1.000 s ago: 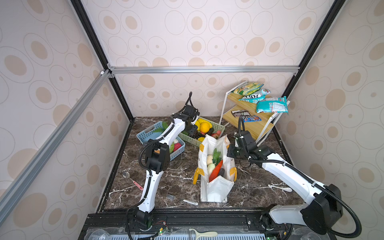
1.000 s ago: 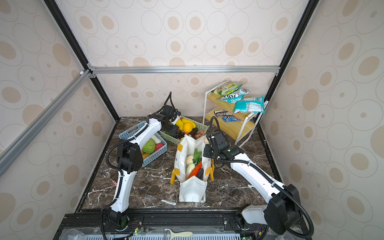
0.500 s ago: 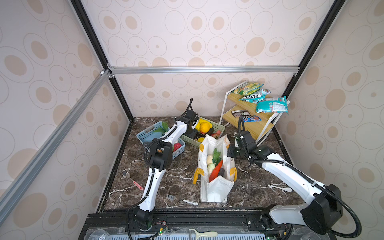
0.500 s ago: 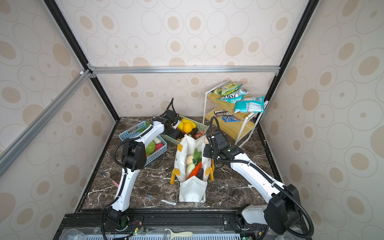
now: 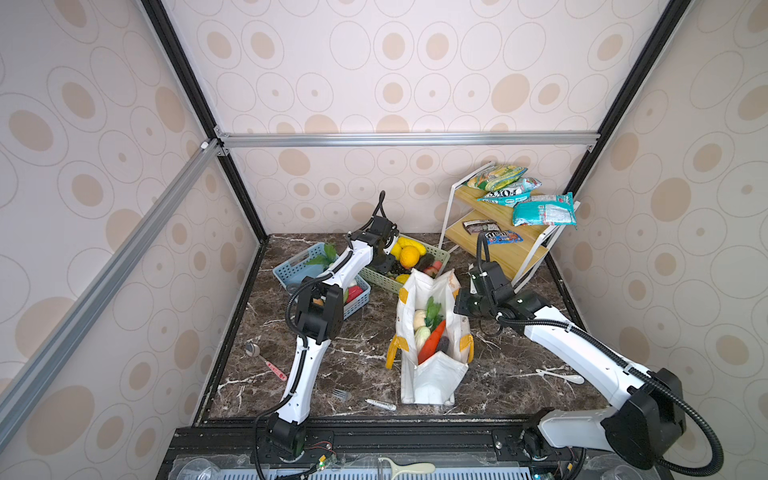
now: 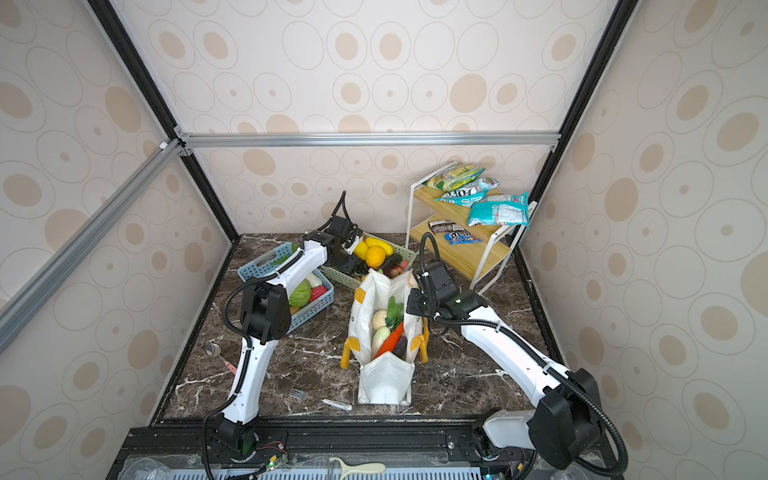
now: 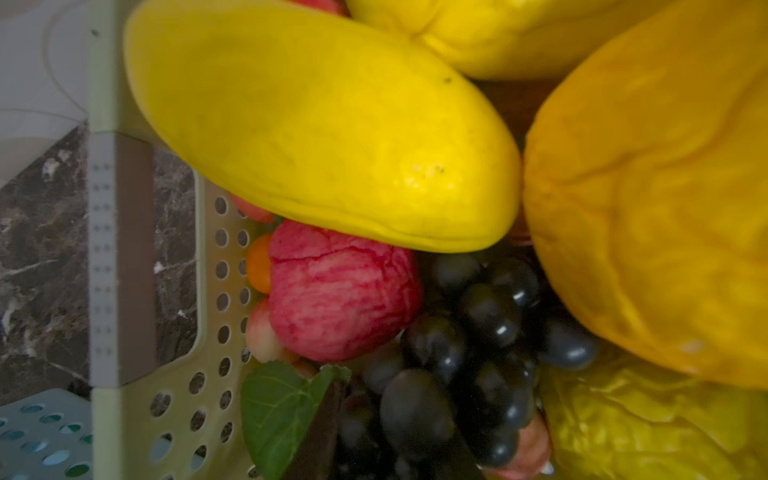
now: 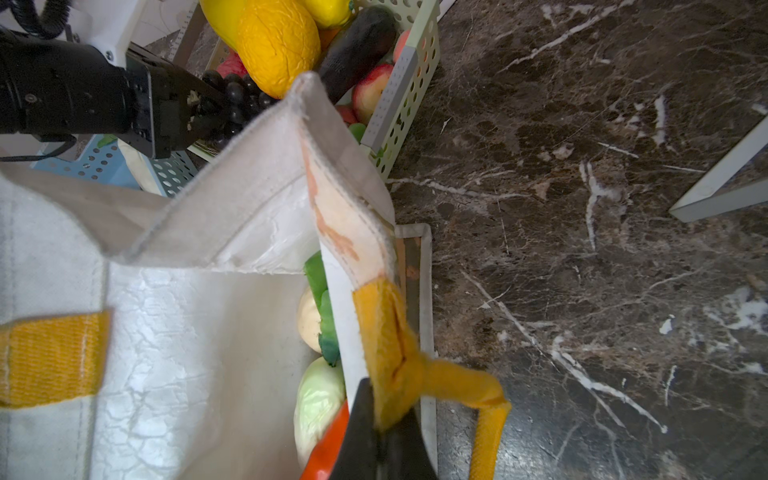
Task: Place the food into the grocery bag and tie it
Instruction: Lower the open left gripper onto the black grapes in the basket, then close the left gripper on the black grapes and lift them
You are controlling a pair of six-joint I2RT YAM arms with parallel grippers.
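The right gripper (image 8: 376, 415) pinches the bag's (image 8: 166, 332) yellow handle (image 8: 395, 353). The left gripper (image 8: 216, 109) sits narrow around black grapes (image 8: 239, 89), maybe gripping them.

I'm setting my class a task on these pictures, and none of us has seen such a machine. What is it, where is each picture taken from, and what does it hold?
It is a robot: two white arms at the front of a marble table, each ending in a two-fingered gripper. Two pictures look down on the whole scene from nearly the same spot; the other two come from cameras on the wrists. On the table stand a white bag with toy vegetables inside, a green basket of toy fruit, a blue basket and a rack of snack packets. The right gripper is shut on the bag's yellow handle. The left gripper reaches into the green basket, jaws either side of dark grapes; whether it grips them cannot be told.
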